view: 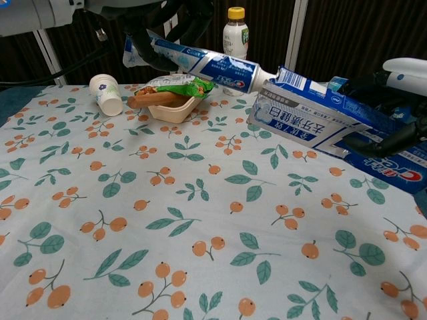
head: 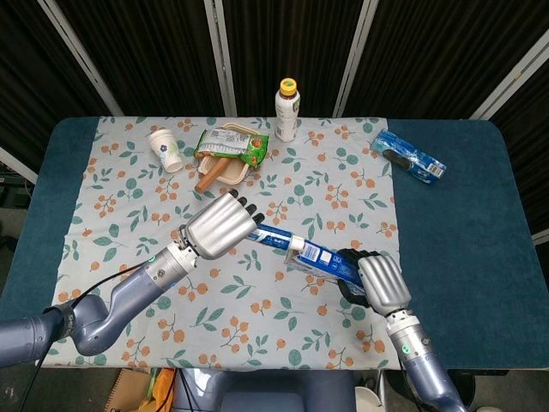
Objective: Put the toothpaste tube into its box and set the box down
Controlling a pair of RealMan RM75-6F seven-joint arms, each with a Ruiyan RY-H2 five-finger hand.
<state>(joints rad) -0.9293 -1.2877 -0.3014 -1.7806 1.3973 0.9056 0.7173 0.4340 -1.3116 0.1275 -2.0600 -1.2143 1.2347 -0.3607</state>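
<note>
My left hand (head: 221, 227) (view: 167, 27) holds the blue and white toothpaste tube (head: 273, 236) (view: 203, 62) in the air, cap end pointing right. The tube's white cap (view: 265, 75) sits right at the open flap end of the blue toothpaste box (head: 324, 261) (view: 323, 120). My right hand (head: 376, 280) (view: 393, 100) grips the box by its far end and holds it tilted above the flowered cloth (head: 249, 300). Whether the cap is inside the opening is not clear.
At the back of the cloth stand a paper cup (head: 164, 148), a tray with a sausage and a green snack bag (head: 230, 146), and a yellow-capped bottle (head: 286, 110). A blue packet (head: 408, 155) lies on the dark table at the right.
</note>
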